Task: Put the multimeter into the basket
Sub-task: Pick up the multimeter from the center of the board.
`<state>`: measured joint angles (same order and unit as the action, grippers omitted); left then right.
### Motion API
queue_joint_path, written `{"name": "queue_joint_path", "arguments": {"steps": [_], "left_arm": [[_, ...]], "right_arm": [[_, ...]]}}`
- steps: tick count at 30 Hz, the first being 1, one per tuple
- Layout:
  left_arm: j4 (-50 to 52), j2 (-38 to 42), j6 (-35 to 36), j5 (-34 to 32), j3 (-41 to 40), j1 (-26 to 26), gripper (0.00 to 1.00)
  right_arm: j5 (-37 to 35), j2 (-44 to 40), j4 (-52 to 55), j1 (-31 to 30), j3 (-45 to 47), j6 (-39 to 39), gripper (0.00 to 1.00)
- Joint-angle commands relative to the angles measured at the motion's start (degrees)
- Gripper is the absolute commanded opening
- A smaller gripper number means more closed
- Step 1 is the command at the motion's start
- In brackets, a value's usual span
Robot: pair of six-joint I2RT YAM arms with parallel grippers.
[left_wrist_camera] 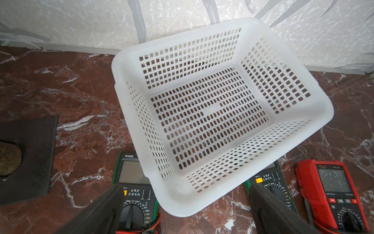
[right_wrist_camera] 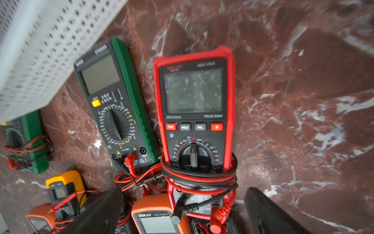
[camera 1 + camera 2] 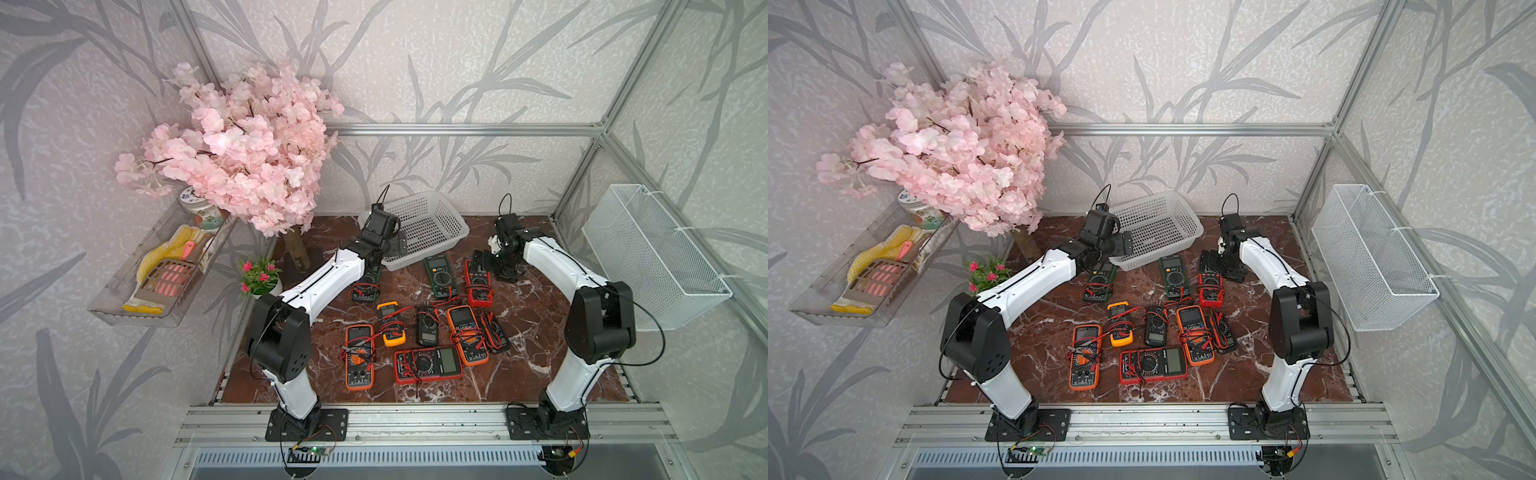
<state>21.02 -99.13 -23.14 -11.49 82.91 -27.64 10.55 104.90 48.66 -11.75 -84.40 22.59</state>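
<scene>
The white plastic rectangular basket with perforated grid sides and a rolled rim [image 3: 462,232] [image 3: 1198,233] [image 1: 119,87] [image 2: 40,50] stands at the back of the red-brown marble tabletop [image 3: 540,332], turned at an angle to the rear wall. All the multimeters lie on the table outside it.

Nearest its front edge are three. A green-cased multimeter with a black face [image 3: 368,286] [image 3: 1098,282] [image 1: 133,182] sits partly under the left arm, its screen end reaching the basket's rim. Whether the two touch cannot be told. A second green-cased multimeter [image 3: 439,274] [image 3: 1174,276] [image 2: 115,101] lies just in front of the basket. Beside it is a red-cased multimeter with a large grey screen [image 3: 478,282] [image 3: 1210,286] [image 1: 334,192] [image 2: 194,97], with red and black leads wound round its lower half.

The right gripper [image 2: 185,191] [image 3: 486,262] hangs over the red multimeter's lead-wrapped end, its jaws wide apart and holding nothing. The left gripper [image 1: 185,189] [image 3: 394,245] hangs over the basket's near left corner, its jaws also spread wide and holding nothing.

Nearer the front lie two orange multimeters [image 3: 359,361] [image 3: 467,334], a small yellow one [image 3: 390,324], two small black ones [image 3: 427,326], and a wide red one [image 3: 428,363] turned sideways. All are tangled in red and black leads.

A pink blossom bouquet [image 3: 241,145] stands at the back left. A white wire-mesh bin [image 3: 656,257] hangs on the right wall.
</scene>
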Motion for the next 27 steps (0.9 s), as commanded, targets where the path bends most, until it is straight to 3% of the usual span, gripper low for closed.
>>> {"name": "queue_joint_path", "arguments": {"steps": [1, 16, 19, 22, 27], "left_arm": [[0.66, 0.74, -0.11, 1.49, 1.37, -0.11, 1.00], [2.29, 2.15, -1.29, 1.50, -0.88, -0.06, 1.00], [2.67, 2.22, -1.38, 1.25, -1.00, -0.10, 1.00], [3.15, 2.24, -1.65, 1.28, -0.92, -0.12, 1.00], [4.19, 2.65, -2.77, -0.01, -1.18, -0.11, 1.00]], "right_arm": [[-3.17, 2.35, 3.39, -0.65, -2.37, -4.31, 0.99], [-5.95, 13.65, 3.92, -1.61, -8.06, -6.56, 1.00], [-5.47, 15.05, 2.91, -1.61, -7.71, -5.90, 0.96], [-5.03, 16.03, 2.88, -1.61, -7.63, -5.78, 0.86], [-5.10, 13.64, 2.66, -1.21, -6.32, -5.46, 0.61]]}}
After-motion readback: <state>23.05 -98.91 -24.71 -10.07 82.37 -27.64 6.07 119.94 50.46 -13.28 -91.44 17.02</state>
